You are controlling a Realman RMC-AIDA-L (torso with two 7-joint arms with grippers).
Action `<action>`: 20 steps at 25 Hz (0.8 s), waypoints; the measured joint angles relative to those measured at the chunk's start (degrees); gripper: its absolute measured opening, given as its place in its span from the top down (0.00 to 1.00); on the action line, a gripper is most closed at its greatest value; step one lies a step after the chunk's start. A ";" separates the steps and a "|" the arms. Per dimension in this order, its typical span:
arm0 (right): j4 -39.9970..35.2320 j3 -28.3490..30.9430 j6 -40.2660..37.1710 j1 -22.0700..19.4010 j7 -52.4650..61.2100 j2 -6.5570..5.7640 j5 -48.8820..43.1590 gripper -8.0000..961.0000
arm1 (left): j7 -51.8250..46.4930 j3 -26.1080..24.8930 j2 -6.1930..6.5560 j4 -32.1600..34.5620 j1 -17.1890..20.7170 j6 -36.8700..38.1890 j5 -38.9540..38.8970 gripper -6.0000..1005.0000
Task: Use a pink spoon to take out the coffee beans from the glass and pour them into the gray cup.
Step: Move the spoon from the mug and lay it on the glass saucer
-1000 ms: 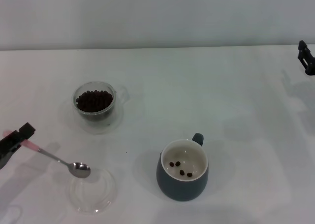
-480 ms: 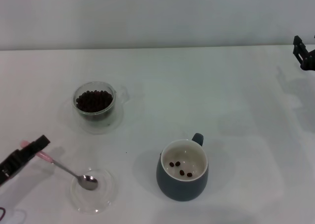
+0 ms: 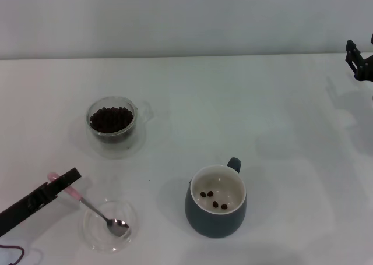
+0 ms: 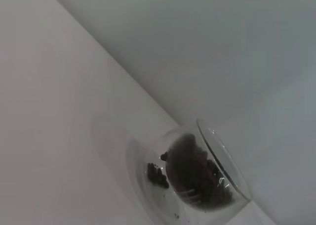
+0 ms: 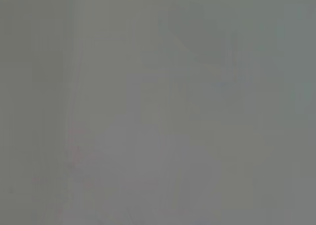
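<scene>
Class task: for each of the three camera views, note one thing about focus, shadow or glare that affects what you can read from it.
Head view: even light, soft shadow beside the gray cup, the clear dish nearly vanishing against the table. Left wrist view: the glass is close and blurred, the coffee beans merging into one dark mass. Right wrist view: a featureless grey blur, nothing readable.

White table (image 3: pixel 245 102), plain pale grey wall (image 3: pixel 186 20) behind

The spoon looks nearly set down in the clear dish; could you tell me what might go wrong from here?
The left claw grips only the pink tip of the spoon, so the spoon could pivot or slip on release. Its bowl rests in the shallow clear dish, which might slide if nudged. Only four beans lie in the gray cup; the glass is nearly full.
</scene>
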 joint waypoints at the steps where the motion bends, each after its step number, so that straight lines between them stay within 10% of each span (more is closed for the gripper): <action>1: 0.00 0.00 0.00 0.02 0.00 0.00 0.00 0.42 | 0.47 -0.01 -0.02 -0.36 -0.26 0.07 0.06 0.85; 7: 0.00 0.00 0.00 -0.13 0.00 0.00 0.00 0.42 | 5.88 -0.37 -0.23 -2.14 -1.58 0.51 -0.17 0.85; 20: 0.00 0.00 -0.01 -0.50 0.00 0.02 0.00 0.42 | 15.69 -8.17 -0.34 -2.48 0.26 1.25 -1.17 0.39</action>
